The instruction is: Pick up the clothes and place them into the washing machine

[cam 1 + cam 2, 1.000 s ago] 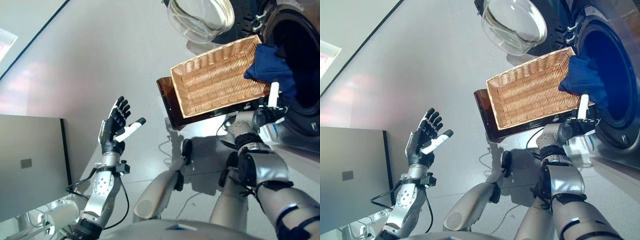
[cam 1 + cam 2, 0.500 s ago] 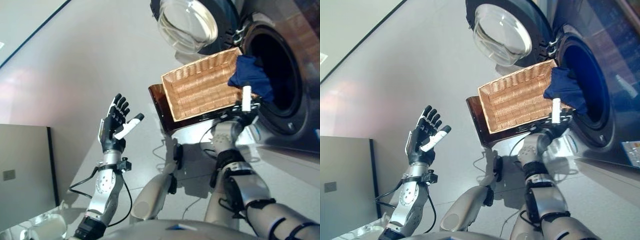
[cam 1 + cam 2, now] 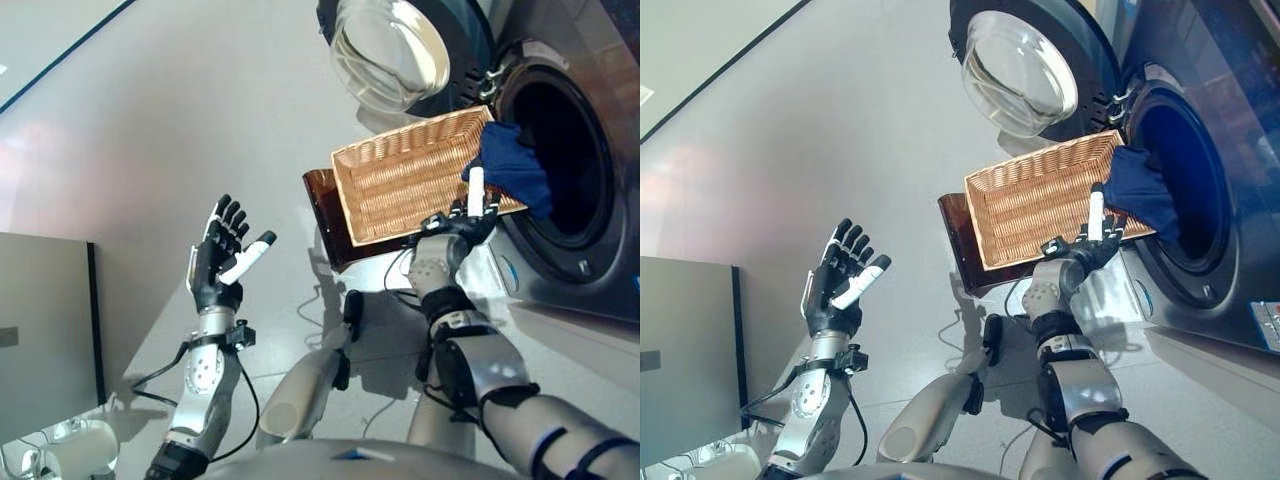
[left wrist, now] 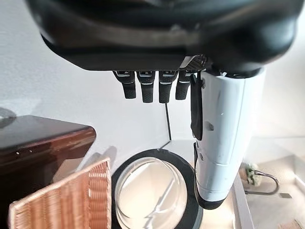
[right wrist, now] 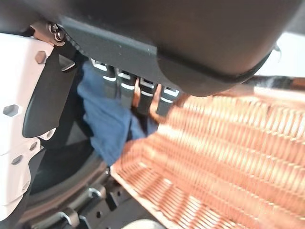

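A dark blue cloth hangs over the far end of a wicker basket, half inside the washing machine's round opening. My right hand is at the basket's near rim, just below the cloth, open, its white thumb pointing up. In the right wrist view its fingers reach straight toward the blue cloth without closing on it, with the basket beside them. My left hand is raised off to the left, open and empty, far from the basket.
The washer's glass door stands swung open above the basket. A dark brown stand carries the basket. A grey cabinet sits at the left edge. Pale floor spreads between the cabinet and the machine.
The whole view has shifted as the camera moved. My right hand has slid a little along the basket's rim, away from under the cloth. My left hand keeps its raised pose.
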Controlling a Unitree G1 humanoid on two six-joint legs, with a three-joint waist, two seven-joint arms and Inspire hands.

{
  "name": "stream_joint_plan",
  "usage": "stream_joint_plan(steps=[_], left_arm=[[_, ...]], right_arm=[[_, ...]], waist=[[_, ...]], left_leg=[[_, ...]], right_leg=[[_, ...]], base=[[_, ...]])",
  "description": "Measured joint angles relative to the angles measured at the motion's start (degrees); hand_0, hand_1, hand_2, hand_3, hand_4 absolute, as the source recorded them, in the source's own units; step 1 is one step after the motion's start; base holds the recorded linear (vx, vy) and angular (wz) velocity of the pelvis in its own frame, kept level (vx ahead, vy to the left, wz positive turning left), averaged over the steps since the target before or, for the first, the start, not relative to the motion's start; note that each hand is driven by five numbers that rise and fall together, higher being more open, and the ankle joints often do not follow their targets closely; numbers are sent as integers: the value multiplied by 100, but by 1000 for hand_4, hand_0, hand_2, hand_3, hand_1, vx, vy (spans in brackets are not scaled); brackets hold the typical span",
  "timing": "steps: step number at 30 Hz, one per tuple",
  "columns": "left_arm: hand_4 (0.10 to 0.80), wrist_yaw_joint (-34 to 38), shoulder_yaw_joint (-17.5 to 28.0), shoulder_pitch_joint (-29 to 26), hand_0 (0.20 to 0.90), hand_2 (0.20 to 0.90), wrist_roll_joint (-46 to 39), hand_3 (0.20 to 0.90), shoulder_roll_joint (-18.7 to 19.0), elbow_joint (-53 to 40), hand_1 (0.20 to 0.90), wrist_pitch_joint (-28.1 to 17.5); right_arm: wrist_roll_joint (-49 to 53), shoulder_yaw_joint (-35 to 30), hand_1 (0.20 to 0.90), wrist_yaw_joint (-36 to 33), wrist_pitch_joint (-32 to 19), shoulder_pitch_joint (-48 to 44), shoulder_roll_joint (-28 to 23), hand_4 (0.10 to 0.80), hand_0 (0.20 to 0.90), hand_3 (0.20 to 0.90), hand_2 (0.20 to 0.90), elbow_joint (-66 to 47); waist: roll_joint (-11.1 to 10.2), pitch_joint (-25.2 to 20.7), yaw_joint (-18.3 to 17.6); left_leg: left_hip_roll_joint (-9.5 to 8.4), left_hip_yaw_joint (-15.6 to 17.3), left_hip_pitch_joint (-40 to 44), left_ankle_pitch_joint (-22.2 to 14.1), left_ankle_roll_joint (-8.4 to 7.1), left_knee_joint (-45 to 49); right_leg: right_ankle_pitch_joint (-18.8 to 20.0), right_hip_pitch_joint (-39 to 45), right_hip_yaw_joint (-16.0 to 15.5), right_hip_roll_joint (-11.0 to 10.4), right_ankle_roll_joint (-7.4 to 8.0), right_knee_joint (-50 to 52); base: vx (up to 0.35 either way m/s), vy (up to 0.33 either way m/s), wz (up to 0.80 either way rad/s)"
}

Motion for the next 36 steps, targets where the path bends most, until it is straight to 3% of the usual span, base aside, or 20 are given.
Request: stream_joint_plan(steps=[6,17,27,36], left_arm=[[800,-71,-23,48,900,900,-5,900,48,-2,900,-2],[800,-70,-46,47,900,900,38,900,306,-15,900,-55],[800,-62,-108,-105,900,900,161,900,306,-23,900,-57],[800,-59,-108,-126,900,900,157,900,307,-22,900,-58]], right_arm=[[2,-111,900,-98,0,-458,-612,800,900,900,900,134],[1,-423,900,-300,10,-1059,-1114,800,900,900,900,643],[8,-448,900,-306,7,-1079,-1192,800,900,900,900,688],[30,-449,900,-295,7,-1028,-831,800,900,900,900,889]], waist=[[183,-115,234],[390,-113,478],[501,-114,532],[500,-113,408]], left_leg=[[-108,-12,-311,115,114,-69],[-284,-40,-500,147,133,-114],[-303,-42,-521,213,147,-179],[-303,-32,-442,234,129,-177]], right_leg=[[2,-351,-5,-125,54,97],[-172,-722,90,-327,126,392],[-190,-827,150,-326,126,479],[-192,-796,198,-319,121,510]], base=[[9,43,8],[19,48,7],[20,11,-1],[1,3,-1]])
